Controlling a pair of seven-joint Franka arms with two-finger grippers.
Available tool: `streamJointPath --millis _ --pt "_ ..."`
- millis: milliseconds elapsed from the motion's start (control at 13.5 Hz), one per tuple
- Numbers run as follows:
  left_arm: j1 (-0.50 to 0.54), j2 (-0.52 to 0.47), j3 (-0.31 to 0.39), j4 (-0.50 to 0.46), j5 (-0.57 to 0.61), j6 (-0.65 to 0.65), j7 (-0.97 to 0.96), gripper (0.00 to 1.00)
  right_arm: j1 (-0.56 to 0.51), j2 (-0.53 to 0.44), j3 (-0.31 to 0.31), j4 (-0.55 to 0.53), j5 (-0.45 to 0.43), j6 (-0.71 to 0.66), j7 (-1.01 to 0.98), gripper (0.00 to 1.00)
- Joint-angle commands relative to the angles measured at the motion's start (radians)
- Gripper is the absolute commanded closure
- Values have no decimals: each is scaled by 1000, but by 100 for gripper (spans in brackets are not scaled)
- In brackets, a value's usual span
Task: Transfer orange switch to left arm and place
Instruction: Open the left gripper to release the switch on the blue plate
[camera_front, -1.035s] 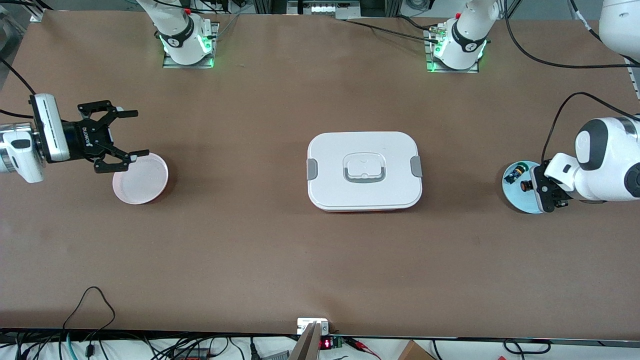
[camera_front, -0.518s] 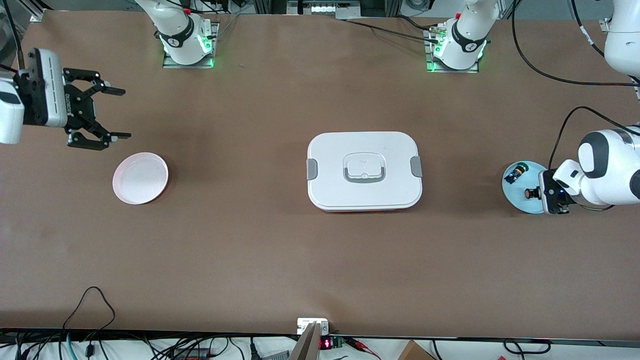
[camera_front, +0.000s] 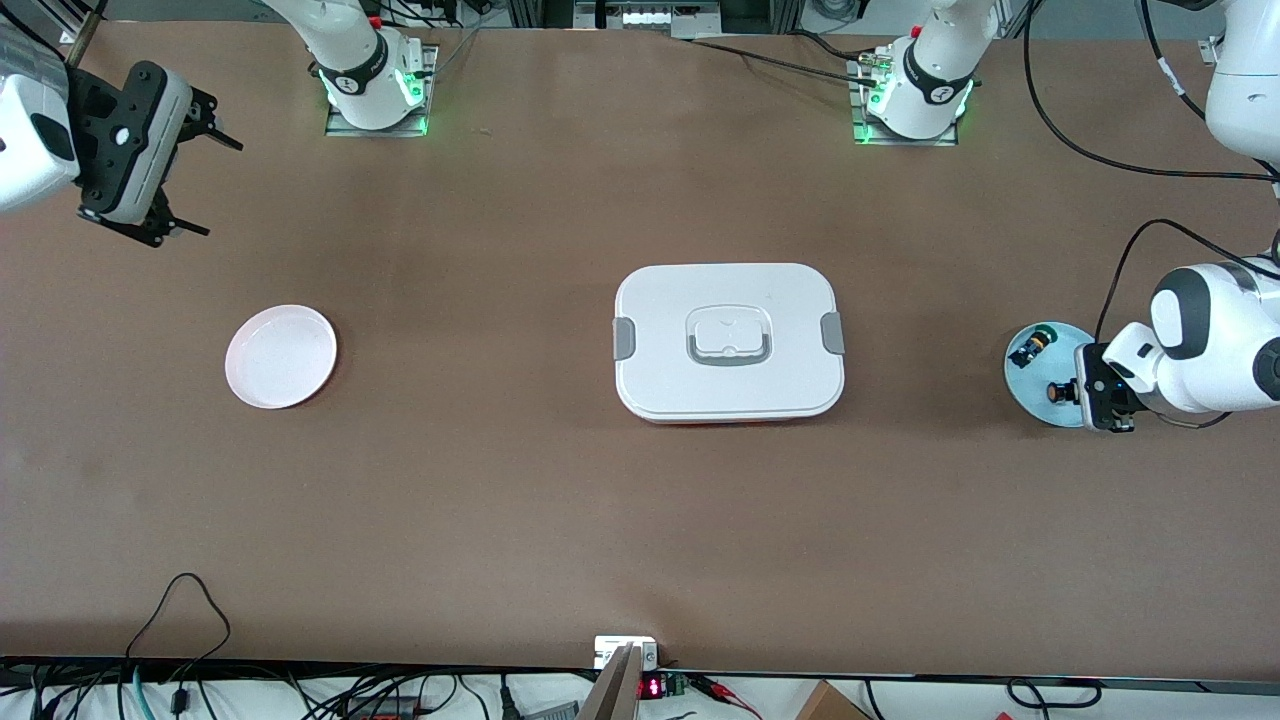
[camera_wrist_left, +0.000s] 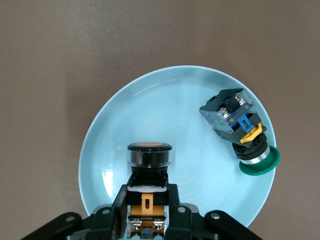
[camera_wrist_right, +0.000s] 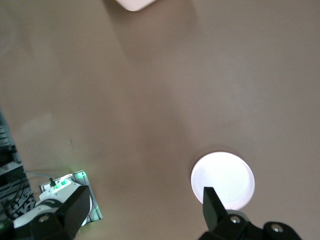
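The left end effector (camera_front: 1085, 390) sits low over the light blue plate (camera_front: 1030, 385) at the left arm's end of the table (camera_front: 640, 520). In the left wrist view, its fingers (camera_wrist_left: 172, 200) flank the black body of the orange switch (camera_wrist_left: 149, 162) on both sides. The switch lies on its side at the plate with its orange cap pointing away from the wrist. The fingers grip the switch body.

A second switch with a green cap (camera_wrist_left: 242, 132) lies on its side on the same plate, apart from the orange switch and close to the plate rim. In the front view it lies farther from the camera than the orange switch.

The box (camera_front: 728, 342) stands closed at the middle of the table, well apart from both plates. Its grey side clips face the two ends of the table.

The right end effector (camera_front: 185, 175) is raised over bare table at the right arm's end. Its fingers are spread wide and hold nothing. The white plate (camera_front: 281, 356) lies on the table nearer to the front camera than the spot below this end effector. The right wrist view shows the same plate (camera_wrist_right: 222, 181) from above.
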Motion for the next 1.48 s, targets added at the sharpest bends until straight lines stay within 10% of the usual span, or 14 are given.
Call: streamJointPath --millis 0,74,222,665,1405 --pt "12 5 -11 7 27 5 16 62 34 -46 -33 -126 -73 180 72 0" --pt "12 3 -11 7 27 3 16 56 34 -56 -37 -161 -77 245 72 0" --pt "12 0 -11 7 27 0 23 0 36 -63 -66 -195 -99 333 74 0" --pt "6 -53 -22 18 24 -92 -1 0 37 -63 -106 -247 -111 424 302 0" --pt "-2 -259 -128 76 9 -486 -626 0 50 -67 -108 -232 -116 272 874 0"
